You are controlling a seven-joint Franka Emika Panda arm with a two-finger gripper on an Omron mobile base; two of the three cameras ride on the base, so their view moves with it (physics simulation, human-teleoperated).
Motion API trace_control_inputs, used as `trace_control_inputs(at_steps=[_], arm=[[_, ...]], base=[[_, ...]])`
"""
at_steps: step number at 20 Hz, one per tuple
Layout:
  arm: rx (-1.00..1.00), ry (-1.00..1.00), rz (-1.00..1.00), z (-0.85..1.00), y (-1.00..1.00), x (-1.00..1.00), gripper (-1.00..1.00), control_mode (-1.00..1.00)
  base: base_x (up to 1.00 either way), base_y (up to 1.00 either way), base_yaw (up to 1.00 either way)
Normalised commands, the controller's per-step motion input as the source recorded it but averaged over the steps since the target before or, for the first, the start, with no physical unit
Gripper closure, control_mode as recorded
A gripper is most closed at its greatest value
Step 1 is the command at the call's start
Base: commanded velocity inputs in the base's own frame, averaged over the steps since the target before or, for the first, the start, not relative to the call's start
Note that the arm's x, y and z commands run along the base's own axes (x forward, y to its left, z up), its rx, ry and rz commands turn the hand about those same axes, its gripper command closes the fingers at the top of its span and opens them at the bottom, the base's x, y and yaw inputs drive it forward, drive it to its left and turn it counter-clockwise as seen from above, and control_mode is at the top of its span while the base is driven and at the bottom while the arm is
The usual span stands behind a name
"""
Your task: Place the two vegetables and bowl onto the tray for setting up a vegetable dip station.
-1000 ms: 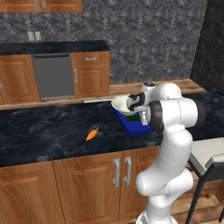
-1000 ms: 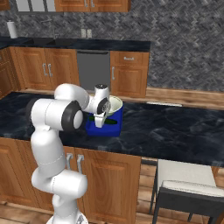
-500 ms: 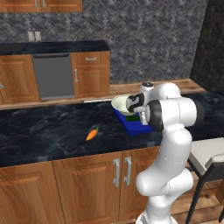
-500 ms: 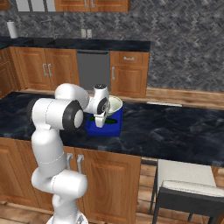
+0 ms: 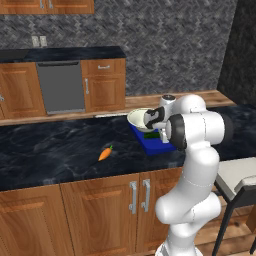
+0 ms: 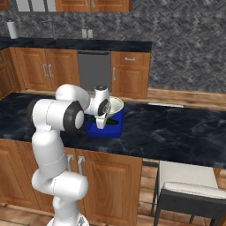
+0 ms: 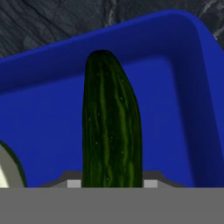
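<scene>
Blue tray [image 5: 152, 144] sits on the dark marbled bench [image 5: 55, 150] in the left base view, with the cream bowl [image 5: 139, 118] at its far end and a sliver of dark green vegetable [image 5: 151, 135] showing just in front of the arm. The carrot [image 5: 105, 153] lies alone on the bench, well apart to the left. Wooden cabinets below, a grey dishwasher [image 5: 61, 86] across the room, herringbone stone wall behind.

Over to the right base view: the tray [image 6: 106, 128] is on the bench [image 6: 176, 132], bowl [image 6: 114, 105] at its back edge, and the gripper [image 6: 102, 123] hangs down over the tray. A grey-seated chair [image 6: 187, 185] stands at lower right. No writing readable anywhere.

Hand view now: the green vegetable [image 7: 111, 131] runs straight up from between the fingers, clamped there, over the tray's blue floor [image 7: 48, 131]. A curve of the bowl [image 7: 11, 173] peeks in at lower left.
</scene>
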Motion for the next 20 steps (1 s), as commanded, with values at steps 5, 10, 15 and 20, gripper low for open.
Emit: trace_control_inputs(at_steps=[5, 10, 15, 20], arm=[[0.0, -0.03, 0.02, -0.02, 0.0, 0.01, 1.0, -1.0], [0.0, -0.02, 0.01, -0.02, 0.0, 0.0, 1.0, -1.0], [0.0, -0.01, 0.0, 0.0, 0.0, 0.0, 1.0, -1.0], [0.0, 0.0, 0.0, 0.0, 0.0, 0.01, 1.0, -1.0]], base=[[0.0, 0.0, 0.0], [0.0, 0.0, 0.0], [0.0, 0.0, 0.0], [0.0, 0.0, 0.0]])
